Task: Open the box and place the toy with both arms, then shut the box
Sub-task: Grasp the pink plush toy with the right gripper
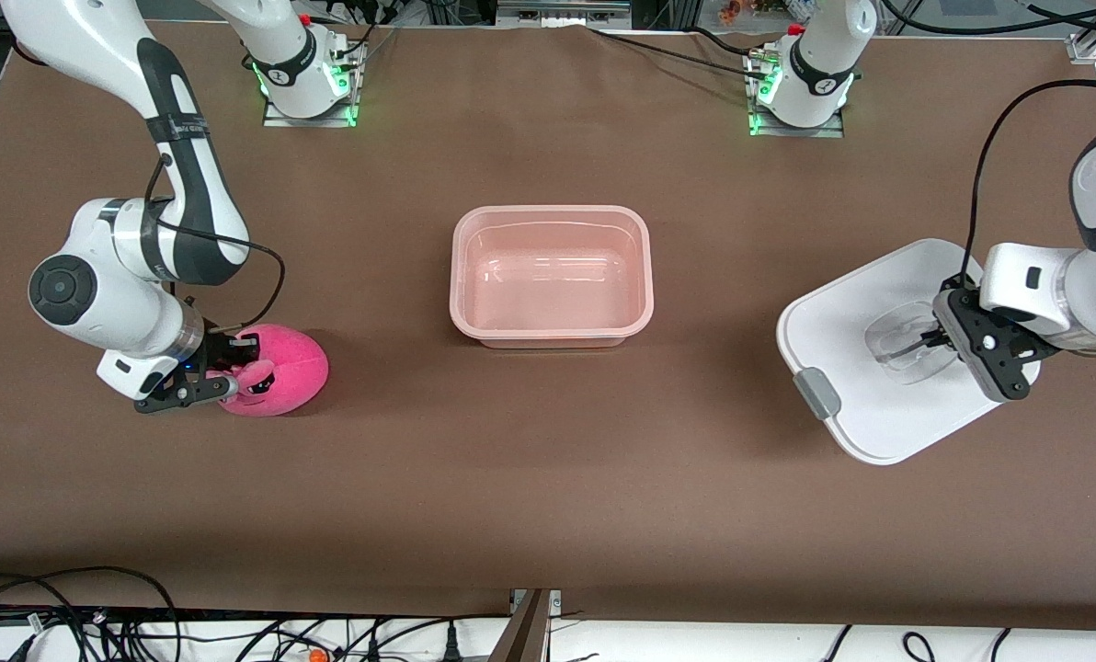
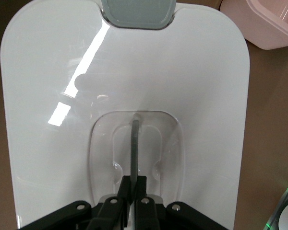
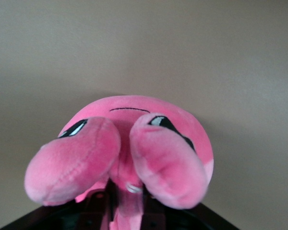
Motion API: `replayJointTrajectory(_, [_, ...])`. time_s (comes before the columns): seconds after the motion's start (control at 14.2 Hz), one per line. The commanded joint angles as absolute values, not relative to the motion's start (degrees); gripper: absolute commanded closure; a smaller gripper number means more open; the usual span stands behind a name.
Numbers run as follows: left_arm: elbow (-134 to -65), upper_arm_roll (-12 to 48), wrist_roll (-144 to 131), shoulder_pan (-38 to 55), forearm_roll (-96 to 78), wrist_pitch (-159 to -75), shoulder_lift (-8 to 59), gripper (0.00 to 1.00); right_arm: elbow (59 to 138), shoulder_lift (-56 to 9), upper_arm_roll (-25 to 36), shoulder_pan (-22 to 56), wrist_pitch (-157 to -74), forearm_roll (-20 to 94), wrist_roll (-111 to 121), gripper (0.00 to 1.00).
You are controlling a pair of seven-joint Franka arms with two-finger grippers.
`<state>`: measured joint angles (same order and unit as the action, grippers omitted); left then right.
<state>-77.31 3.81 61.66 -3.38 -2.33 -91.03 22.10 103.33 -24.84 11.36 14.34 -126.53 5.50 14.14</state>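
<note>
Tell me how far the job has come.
Done: the white lid is off, held up at the left arm's end, the left hand shut on its clear handle. In hand: the right hand is closing on the pink plush toy on the table. Left: toy into the pink tray, then lid on.

Left arm high, jaws closed; right arm lower, jaws closing.

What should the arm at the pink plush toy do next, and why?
Probably lift it. The right gripper is closing on the toy, which sits on the table, and the box stands open because the left gripper holds its lid aside.
</note>
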Motion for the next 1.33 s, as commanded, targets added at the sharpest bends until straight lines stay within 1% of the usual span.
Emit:
replayJointTrajectory(0.0, [-76.82,4.39,63.9,-5.01,-3.87,-88.86,21.53,1.0,103.8,-23.29,11.34,14.94,-126.48,6.15,15.03,1.0])
replayJointTrajectory(0.28, [-76.82,4.48,63.98,-4.66,-3.78,-87.63,21.53,1.0,102.84,-21.36,11.34,17.83,-126.12,5.8,14.76,1.0])
replayJointTrajectory(0.35, [-76.73,4.48,63.98,-4.66,-3.78,-87.63,21.53,1.0,102.05,-20.57,11.34,18.97,-124.47,5.45,14.68,1.0])
replayJointTrajectory(0.7, [-76.73,4.57,63.81,-4.13,-3.78,-87.36,21.53,1.0,90.11,-20.3,9.85,24.07,-105.77,5.27,14.68,1.0])
replayJointTrajectory(0.84, [-76.73,4.57,63.81,-4.13,-3.69,-87.28,21.53,1.0,87.2,-20.3,9.76,27.67,-101.01,4.84,15.03,1.0])
replayJointTrajectory(1.05, [-76.64,4.57,63.81,-3.96,-3.6,-87.28,21.53,1.0,84.64,-20.21,9.23,35.39,-94.15,2.21,15.47,1.0])
replayJointTrajectory(1.26, [-76.64,4.75,63.81,-3.78,-3.69,-87.28,21.53,1.0,81.83,-21.18,9.23,44.53,-89.14,-5.08,15.56,1.0])
